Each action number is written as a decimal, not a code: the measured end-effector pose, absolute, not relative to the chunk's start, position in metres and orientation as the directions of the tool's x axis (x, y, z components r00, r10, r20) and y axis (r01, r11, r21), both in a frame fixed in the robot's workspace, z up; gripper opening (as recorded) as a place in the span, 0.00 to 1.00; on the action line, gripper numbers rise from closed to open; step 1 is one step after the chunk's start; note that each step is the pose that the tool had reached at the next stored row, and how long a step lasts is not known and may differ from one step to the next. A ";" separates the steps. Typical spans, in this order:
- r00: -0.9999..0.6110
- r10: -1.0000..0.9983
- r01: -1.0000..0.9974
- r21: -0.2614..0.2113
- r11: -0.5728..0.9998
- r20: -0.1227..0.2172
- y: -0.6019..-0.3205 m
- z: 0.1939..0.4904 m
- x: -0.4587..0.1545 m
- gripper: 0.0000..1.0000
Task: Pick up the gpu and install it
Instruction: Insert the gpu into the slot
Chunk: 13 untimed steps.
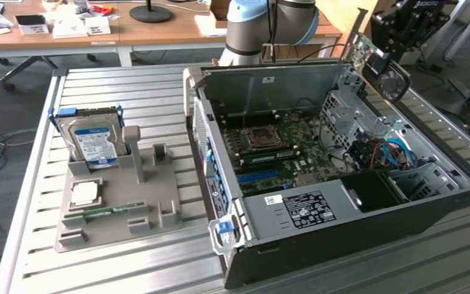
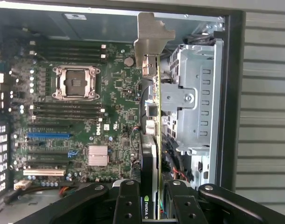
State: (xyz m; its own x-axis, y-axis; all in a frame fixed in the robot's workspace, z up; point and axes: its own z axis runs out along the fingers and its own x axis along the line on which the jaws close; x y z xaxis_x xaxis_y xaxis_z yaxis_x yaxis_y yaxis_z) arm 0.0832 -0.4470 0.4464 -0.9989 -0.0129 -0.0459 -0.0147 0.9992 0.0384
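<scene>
Exterior view: my fingers point(image 1: 396, 38) are in the upper right of the frame, clamped on the gpu point(image 1: 368, 52). The card hangs above the far right corner of the open PC case point(image 1: 431, 214), clear of its rim and not in any slot. Its black fan side faces the exterior view's left, and the back of the green board faces the exterior view's right. The case lies on its side on the slatted metal counter point(image 1: 120, 263), filling the centre and right of the frame. The motherboard point(image 1: 280, 144) is exposed, with the power supply point(image 1: 300, 208) in front of it. The grey fixture tray point(image 1: 161, 190) sits at the frame's left. A hard drive point(image 1: 96, 144) stands upright at its far end. A cpu point(image 1: 85, 195) and a memory stick point(image 1: 104, 212) lie flat nearer the camera.

Wrist view: I'm looking straight down into the case. The gpu point(image 2: 154, 135) is edge-on, pinched between my two fingers point(image 2: 129, 203), one on each face. The silver bracket point(image 2: 149, 37) is at the card's far end, near the case's rear wall. The card lines up over the strip between the motherboard point(image 2: 114, 93) and the metal drive cage point(image 2: 193, 102). The empty cpu socket point(image 2: 76, 81) and the blue slot point(image 2: 49, 135) are well off to the board side. I can't tell the height above the board from this angle.
</scene>
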 end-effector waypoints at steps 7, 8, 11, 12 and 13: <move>-0.991 -0.125 -0.127 0.038 0.991 -0.046 -0.447 0.446 0.083 0.27; -0.989 -0.143 -0.145 0.038 0.989 -0.046 -0.447 0.446 0.083 0.27; -0.979 -0.197 -0.199 0.038 0.979 -0.046 -0.447 0.446 0.083 0.27; -0.976 -0.214 -0.215 0.038 0.976 -0.046 -0.447 0.446 0.083 0.27; -0.972 -0.230 -0.232 0.038 0.972 -0.046 -0.447 0.446 0.083 0.27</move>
